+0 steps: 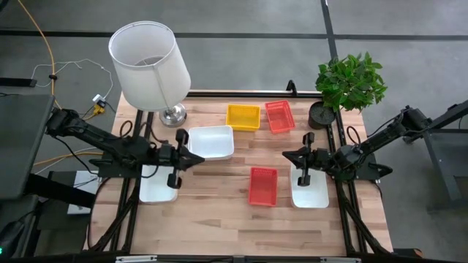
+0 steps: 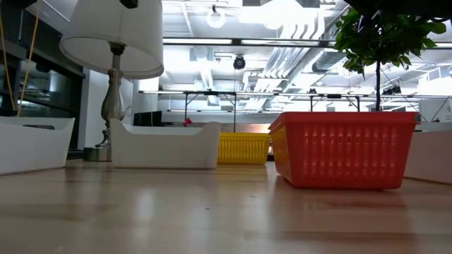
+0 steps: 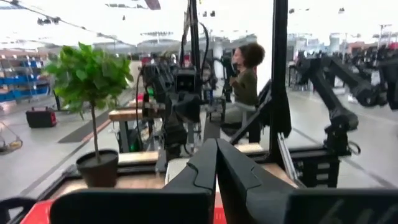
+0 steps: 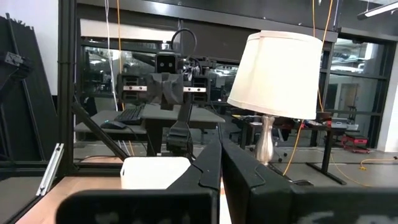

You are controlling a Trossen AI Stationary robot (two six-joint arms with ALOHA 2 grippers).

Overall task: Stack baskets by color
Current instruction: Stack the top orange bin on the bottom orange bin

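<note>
Six baskets rest on their bases on the wooden table: a white one [image 1: 210, 142] left of centre, a yellow one [image 1: 243, 117] and a red one [image 1: 279, 116] at the far edge, a red one [image 1: 263, 185] near the middle front, a white one [image 1: 158, 184] below my left arm and a white one [image 1: 310, 188] below my right arm. My left gripper [image 1: 200, 158] is shut and holds nothing. It is raised, pointing level toward the table's right, beside the centre-left white basket's near corner. My right gripper [image 1: 286, 155] is also shut, holds nothing and points toward the table's left.
A lamp with a white shade [image 1: 150, 66] stands at the far left corner. A plant in a black pot [image 1: 349, 84] stands at the far right. Bare wood [image 1: 241, 219] lies along the near edge. A person [image 3: 245, 78] sits in the room beyond the table.
</note>
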